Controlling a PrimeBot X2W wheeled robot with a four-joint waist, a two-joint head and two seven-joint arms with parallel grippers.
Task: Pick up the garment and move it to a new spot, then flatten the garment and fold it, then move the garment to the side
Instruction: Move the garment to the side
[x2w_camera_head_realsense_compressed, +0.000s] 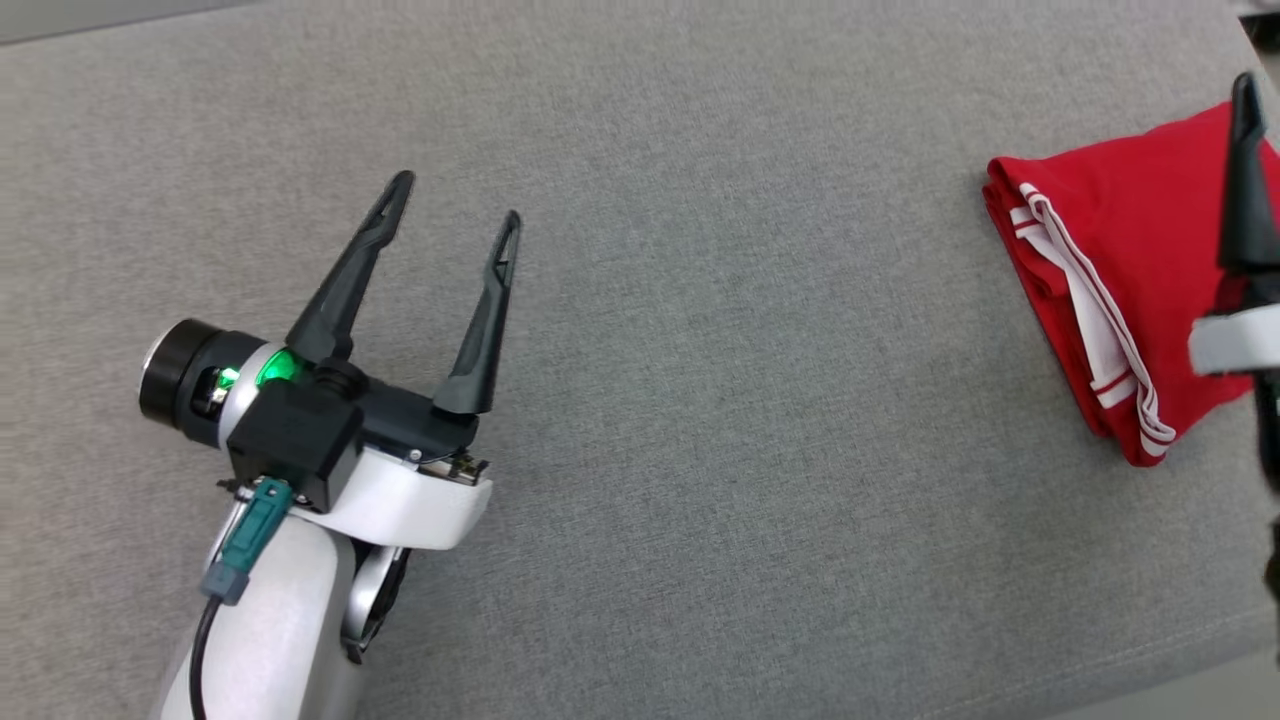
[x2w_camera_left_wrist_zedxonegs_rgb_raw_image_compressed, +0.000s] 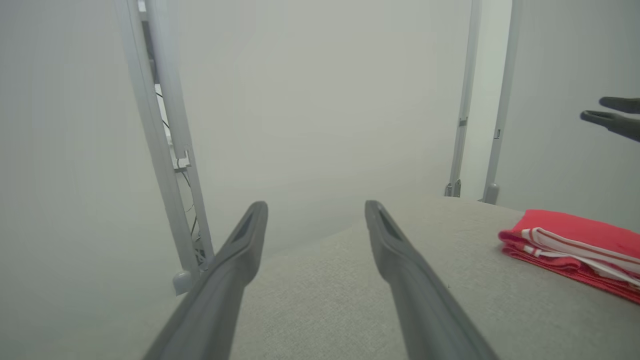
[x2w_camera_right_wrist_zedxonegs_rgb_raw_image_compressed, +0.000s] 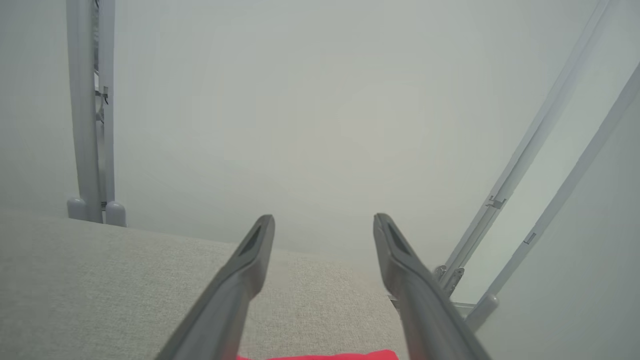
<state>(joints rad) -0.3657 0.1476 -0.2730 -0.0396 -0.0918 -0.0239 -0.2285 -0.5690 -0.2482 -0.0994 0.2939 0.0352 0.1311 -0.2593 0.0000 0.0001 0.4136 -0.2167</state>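
The garment is red with white trim and lies folded in a compact stack near the table's right edge. It also shows in the left wrist view as the garment, and as a red sliver at the bottom of the right wrist view. My right gripper hovers above it, open, with nothing between its fingers. One dark finger of it crosses the garment in the head view. My left gripper stands open and empty over bare table, far to the left of the garment.
The grey fabric table spreads wide between the two arms. Its front right edge runs close to the garment. Pale metal frame posts stand behind the table's far edge, before a plain wall.
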